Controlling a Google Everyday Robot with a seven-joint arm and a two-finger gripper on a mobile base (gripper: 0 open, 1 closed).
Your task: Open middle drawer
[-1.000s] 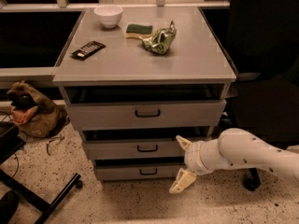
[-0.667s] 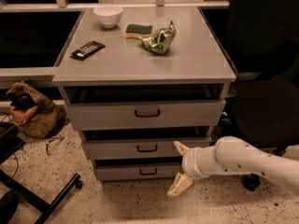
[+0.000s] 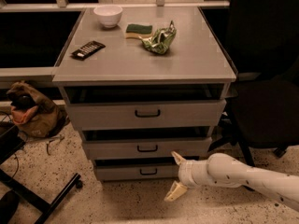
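Observation:
The grey cabinet has three drawers. The middle drawer [image 3: 147,148] is a wide shallow grey one with a small black loop handle [image 3: 147,149] at its centre; a dark gap shows above its front. My gripper [image 3: 176,177] is low at the cabinet's front right, below and to the right of that handle, level with the lowest drawer [image 3: 140,171]. Its two tan fingers are spread apart, one fingertip [image 3: 178,157] near the middle drawer's lower edge, the other down by the floor. It holds nothing. My white arm [image 3: 243,176] comes in from the right.
The top drawer [image 3: 147,113] has a larger black handle. On the cabinet top [image 3: 196,62] lie a white bowl [image 3: 108,16], a sponge [image 3: 138,30], a green crumpled bag [image 3: 160,39] and a black remote [image 3: 88,50]. A brown bag [image 3: 32,115] lies on the floor at left. A dark chair [image 3: 266,92] stands at right.
My gripper and arm have moved down and slightly left in front of the cabinet. The drawers have not moved.

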